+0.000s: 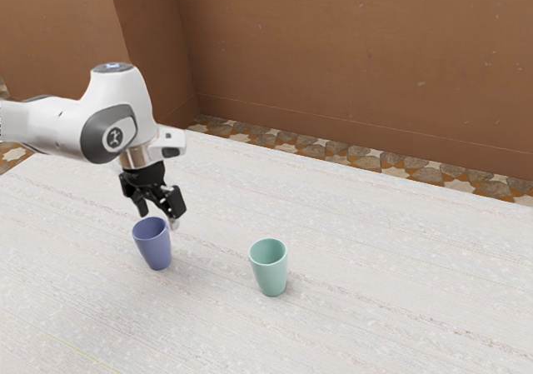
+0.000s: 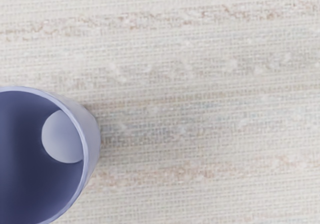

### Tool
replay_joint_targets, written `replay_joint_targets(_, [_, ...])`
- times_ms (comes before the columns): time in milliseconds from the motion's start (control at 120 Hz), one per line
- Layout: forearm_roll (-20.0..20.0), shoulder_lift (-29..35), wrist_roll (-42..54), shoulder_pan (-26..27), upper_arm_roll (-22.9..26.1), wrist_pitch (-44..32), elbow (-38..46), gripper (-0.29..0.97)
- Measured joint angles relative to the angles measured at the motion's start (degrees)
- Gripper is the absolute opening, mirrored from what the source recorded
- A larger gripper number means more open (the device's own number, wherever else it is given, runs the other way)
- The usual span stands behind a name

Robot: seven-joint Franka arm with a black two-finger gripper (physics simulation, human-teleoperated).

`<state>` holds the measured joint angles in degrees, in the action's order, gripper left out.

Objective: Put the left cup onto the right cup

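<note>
Black two-finger gripper, jaws spread, hovers just above the upright violet-blue tapered cup; I see the mint-green tapered cup nearby.

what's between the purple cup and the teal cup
Nothing: the exterior view shows bare pale tabletop between the purple plastic cup and the teal plastic cup.

The blue cup runs off the wrist view's edge.

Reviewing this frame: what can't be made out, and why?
Exterior view: the arm, cut off by the left edge.
Exterior view: whether the gripper touches the rim of the blue cup; too small.
Wrist view: part of the blue cup, past the edge.
Exterior view: the green cup floor, hidden by its own wall.
</note>
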<state>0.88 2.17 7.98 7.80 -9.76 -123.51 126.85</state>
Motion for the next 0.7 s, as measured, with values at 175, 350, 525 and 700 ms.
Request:
replay_joint_targets(175, [-0.1, -1.1, -0.1, 0.1, -0.1, -0.7, -0.1, 0.61])
replay_joint_targets(350, [-0.1, -2.1, -0.3, 0.1, -0.2, -1.1, -0.5, 0.48])
replay_joint_targets(525, [-0.2, -3.6, -0.3, 0.2, -0.5, -1.2, -1.5, 0.46])
replay_joint_targets(700, [-0.2, -5.6, -0.2, 0.0, -0.5, -1.2, -2.5, 0.46])
